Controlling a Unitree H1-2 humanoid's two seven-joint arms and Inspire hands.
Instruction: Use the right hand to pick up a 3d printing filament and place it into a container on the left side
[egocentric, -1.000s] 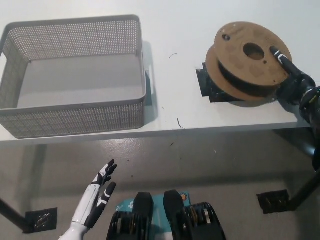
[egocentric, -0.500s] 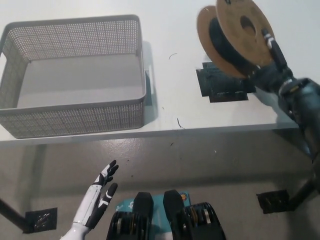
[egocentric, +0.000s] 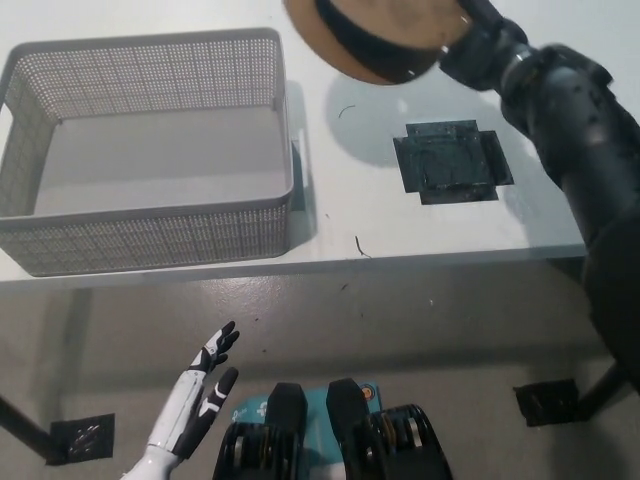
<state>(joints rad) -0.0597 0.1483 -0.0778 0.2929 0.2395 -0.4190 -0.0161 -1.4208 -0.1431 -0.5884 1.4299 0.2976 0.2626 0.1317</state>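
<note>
White table (egocentric: 340, 215), grey floor below. My right hand (egocentric: 478, 38) grips spool (egocentric: 370, 45), now lifted off black mat (egocentric: 452, 163), carried toward basket (egocentric: 285, 150), not yet above it. Left hand (egocentric: 196, 400) idle, open, below basket.

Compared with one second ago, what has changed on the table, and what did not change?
The right hand, shut on the filament spool, has lifted it off the black patch and carried it up and to the left, toward the basket; the spool is now cut off by the picture's top edge. The patch lies bare. The basket, the table and the open left hand, down low, stayed.
</note>
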